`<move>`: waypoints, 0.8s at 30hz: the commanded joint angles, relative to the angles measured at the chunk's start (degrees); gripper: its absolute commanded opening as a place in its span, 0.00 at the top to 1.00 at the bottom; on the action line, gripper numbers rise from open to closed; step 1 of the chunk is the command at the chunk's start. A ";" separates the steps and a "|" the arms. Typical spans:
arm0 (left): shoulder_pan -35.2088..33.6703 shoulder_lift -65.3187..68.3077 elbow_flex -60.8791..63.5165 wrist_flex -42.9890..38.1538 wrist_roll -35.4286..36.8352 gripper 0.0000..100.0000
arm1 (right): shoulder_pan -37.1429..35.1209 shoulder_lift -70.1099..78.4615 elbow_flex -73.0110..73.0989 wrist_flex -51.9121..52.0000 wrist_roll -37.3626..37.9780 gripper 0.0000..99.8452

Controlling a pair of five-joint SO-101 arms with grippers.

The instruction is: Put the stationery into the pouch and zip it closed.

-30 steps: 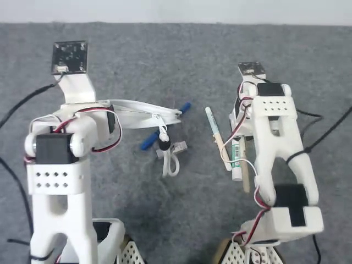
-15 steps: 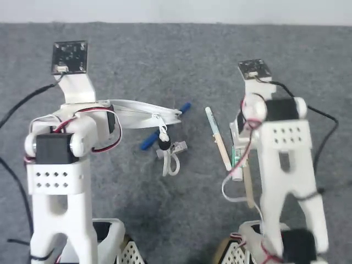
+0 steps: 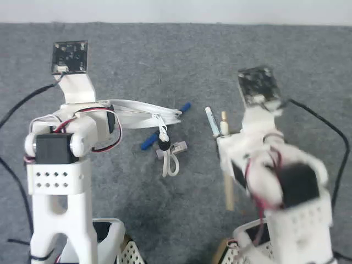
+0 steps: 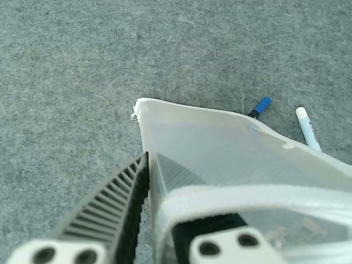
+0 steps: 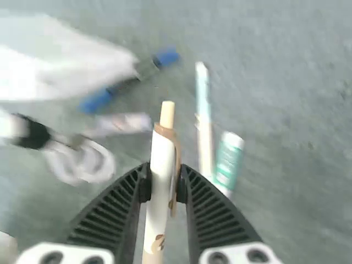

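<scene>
Now, mid-loading, clamps beige pen (image 5: 166, 113) in right claw (image 5: 164, 170), pinches pouch (image 4: 220, 143) in left claw (image 4: 154, 162); next needs tip steered into pouch.

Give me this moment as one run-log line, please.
left gripper: shut on pouch | right gripper: shut on beige pen | on mat: blue pen, white pen, green-labelled marker

A robotics bench — grey felt tabletop (image 3: 165, 60), wired white arms (image 3: 58, 165).
</scene>
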 commanded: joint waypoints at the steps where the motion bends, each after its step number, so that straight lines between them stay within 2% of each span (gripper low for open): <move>1: -0.26 -0.09 -0.31 -1.93 0.79 0.99 | -6.99 -7.96 -0.79 -5.76 -10.99 0.99; 4: -0.26 -0.09 -0.31 -1.93 0.79 0.99 | -12.44 -12.00 -0.44 -10.42 -17.14 0.99; 6: -0.26 -0.09 -0.31 -1.93 0.79 0.99 | -14.81 -13.23 -0.53 -13.14 -18.73 0.99; 15: -0.26 -0.09 -0.22 -1.93 0.79 0.99 | -15.87 -13.67 -0.44 -23.87 -8.44 0.99; 24: -0.26 -0.09 -0.13 -1.93 0.79 0.99 | -15.87 -11.65 -0.35 -40.57 -7.56 0.99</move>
